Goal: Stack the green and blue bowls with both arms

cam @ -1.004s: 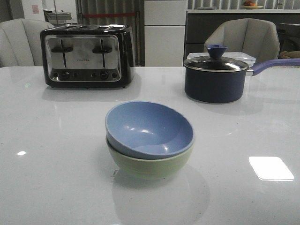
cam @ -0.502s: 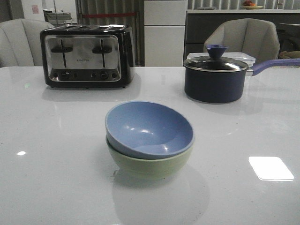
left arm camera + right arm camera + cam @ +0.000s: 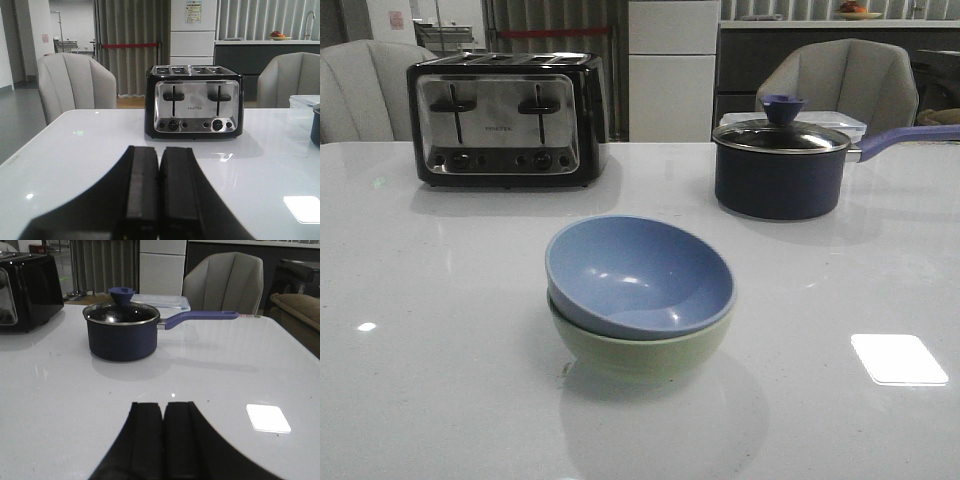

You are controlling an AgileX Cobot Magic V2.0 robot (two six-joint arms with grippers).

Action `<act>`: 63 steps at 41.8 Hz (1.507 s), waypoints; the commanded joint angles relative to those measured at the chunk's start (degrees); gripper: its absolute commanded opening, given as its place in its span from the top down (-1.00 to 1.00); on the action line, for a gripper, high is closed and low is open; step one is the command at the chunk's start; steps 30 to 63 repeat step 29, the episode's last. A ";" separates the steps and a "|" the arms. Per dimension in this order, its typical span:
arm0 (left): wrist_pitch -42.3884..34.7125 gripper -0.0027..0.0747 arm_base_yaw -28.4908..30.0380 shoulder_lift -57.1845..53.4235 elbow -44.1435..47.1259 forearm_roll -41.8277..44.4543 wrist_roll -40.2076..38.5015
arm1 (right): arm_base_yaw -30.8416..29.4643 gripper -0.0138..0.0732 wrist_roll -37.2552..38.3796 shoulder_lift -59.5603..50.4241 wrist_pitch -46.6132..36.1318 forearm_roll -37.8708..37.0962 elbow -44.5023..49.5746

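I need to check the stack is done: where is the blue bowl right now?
In the front view the blue bowl sits nested inside the green bowl at the table's middle, nearer the camera than the toaster and saucepan.

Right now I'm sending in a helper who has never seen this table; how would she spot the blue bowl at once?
Start at the white table, with the toaster at the back left and a dark saucepan at the back right. In front of them, near the middle, two bowls sit nested. The blue bowl is the upper one, tilted inside the pale green bowl.
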 commanded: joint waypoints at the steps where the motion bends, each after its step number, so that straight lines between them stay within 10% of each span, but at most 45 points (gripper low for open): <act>1: -4.89 0.69 0.19 -1.00 0.18 -0.46 -0.33 | -0.34 0.55 -0.27 -1.16 -7.26 -0.02 -0.21; 63: -4.89 0.69 0.19 -1.00 0.18 -0.46 -0.33 | -0.24 0.55 -0.27 -1.16 -7.72 0.13 -0.21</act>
